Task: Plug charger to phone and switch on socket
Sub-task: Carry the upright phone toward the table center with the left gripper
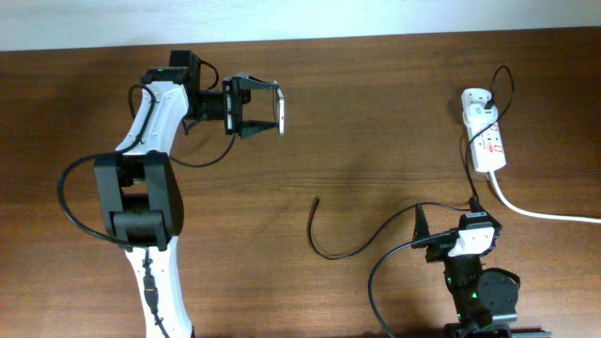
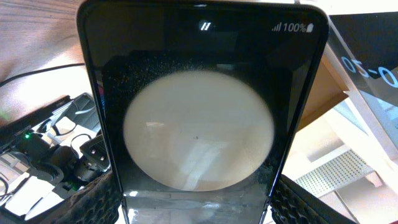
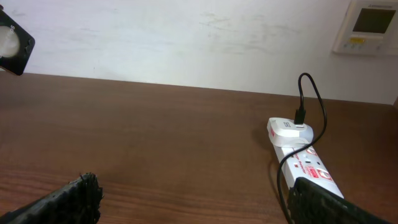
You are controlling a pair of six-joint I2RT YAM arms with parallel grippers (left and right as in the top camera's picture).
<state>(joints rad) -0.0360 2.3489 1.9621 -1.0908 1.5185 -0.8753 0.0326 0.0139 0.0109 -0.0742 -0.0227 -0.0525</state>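
My left gripper is shut on the phone and holds it on edge above the table's far left. In the left wrist view the phone fills the frame, its glossy black screen showing a large pale round spot, gripped between both pads. The charger cable lies loose, its plug tip free on the wood; it runs right to the white adapter in the socket. My right gripper stands open and empty near the front edge, the socket ahead on its right.
The socket's thick white cord trails off the right edge. Bare brown wood lies between the two arms. A pale wall with a small control panel stands behind the table's far edge.
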